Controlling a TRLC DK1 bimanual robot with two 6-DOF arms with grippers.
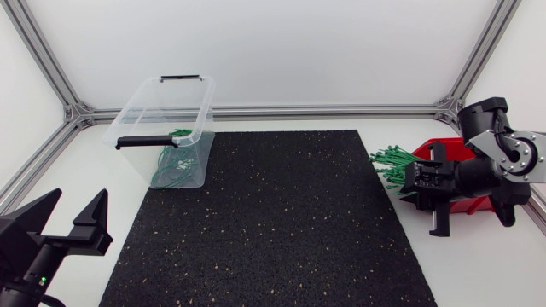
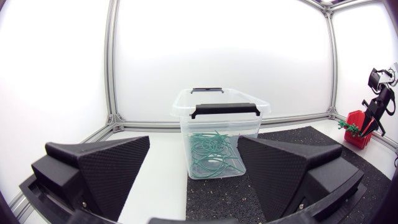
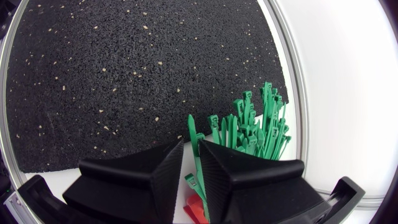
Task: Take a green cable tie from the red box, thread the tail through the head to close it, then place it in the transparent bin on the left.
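The right tool point(image 3: 191, 148) is pinched on one green cable tie point(image 3: 192, 127) over the red box point(image 1: 467, 205) — the rest of the bunch point(image 3: 261, 124) bristles beside it. The left tool point(image 1: 78, 203) sits spread apart at the tabletop's point(image 1: 85, 166) near corner, facing the transparent bin point(image 1: 141, 107).

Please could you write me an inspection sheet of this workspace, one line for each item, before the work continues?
Surface: white table with a black speckled mat in the middle.
Job's things: clear bin at rear left, looped ties inside; red box at right, straight ties sticking out toward the mat.
Clutter: nothing seen.
Grippers: left gripper open and empty, front left; right gripper over the red box, shut on one cable tie.
Cables: nothing seen.
Surroundings: metal frame along the table edges.
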